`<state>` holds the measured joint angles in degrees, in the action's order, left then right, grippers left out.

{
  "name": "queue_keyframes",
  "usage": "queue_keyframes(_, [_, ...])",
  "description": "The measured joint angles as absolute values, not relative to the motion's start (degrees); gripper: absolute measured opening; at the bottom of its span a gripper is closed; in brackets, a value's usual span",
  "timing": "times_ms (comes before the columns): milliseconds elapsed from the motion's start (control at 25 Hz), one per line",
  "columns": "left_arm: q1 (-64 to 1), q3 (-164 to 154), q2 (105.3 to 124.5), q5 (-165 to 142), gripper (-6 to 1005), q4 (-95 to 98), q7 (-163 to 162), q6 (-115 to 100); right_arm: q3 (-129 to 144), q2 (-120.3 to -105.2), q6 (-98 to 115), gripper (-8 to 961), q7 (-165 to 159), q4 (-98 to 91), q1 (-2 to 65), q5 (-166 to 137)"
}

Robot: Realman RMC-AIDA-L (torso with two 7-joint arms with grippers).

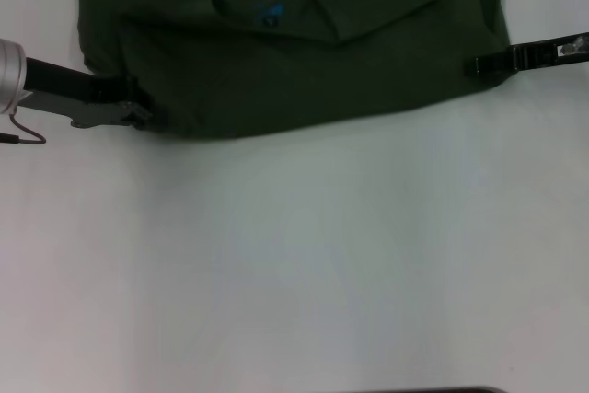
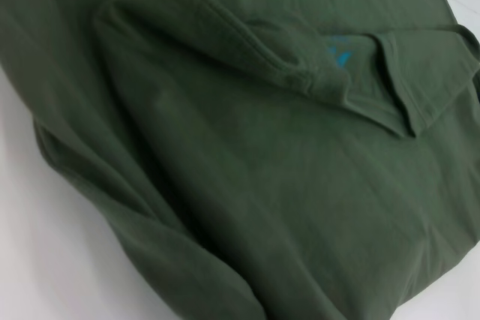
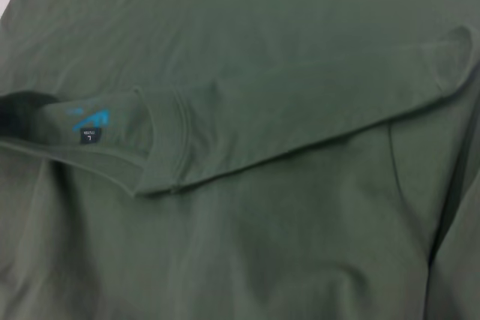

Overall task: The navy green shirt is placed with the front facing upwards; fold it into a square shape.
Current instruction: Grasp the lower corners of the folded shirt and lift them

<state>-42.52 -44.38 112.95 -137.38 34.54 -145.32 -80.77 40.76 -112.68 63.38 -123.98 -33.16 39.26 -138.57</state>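
Where shirt [image 1: 304, 71] lies folded — pincers [image 1: 138, 112] flank it

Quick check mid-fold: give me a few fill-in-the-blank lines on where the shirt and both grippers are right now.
1. The navy green shirt lies at the ____ edge of the white table.
2. The left gripper is at the shirt's ____ corner nearest the robot.
3. The right gripper meets the shirt's ____ edge.
4. Beside the collar is a small dark neck label under a ____ print.

Missing words: far; left; right; blue
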Motion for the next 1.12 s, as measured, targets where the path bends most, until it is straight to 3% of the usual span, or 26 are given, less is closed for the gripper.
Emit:
queue_keyframes(240, [-42.8,-44.4,112.99,-137.4,69,34.5,-145.3,-80.7,40.9,-112.59,62.1,735,-124.8,-33.2,39.2,-138.9])
queue_keyframes(680, [-42.8,-44.4,113.02,-137.4,72,34.5,-145.3,-80.6,41.4,-112.58,60.2,630,-125.8,-32.8,39.4,-139.0])
queue_keyframes(920, [-42.9,-44.4,113.03,-137.4,74,35.0,-145.4,-80.6,41.4,-111.91,60.6,636,-128.0,-33.2,39.2,-139.1])
queue_keyframes(1120, [-42.9,-44.4,113.13,-137.4,76,35.2,-145.4,-80.6,41.4,-111.85,60.7,427,-128.5,-32.8,39.6,-140.9])
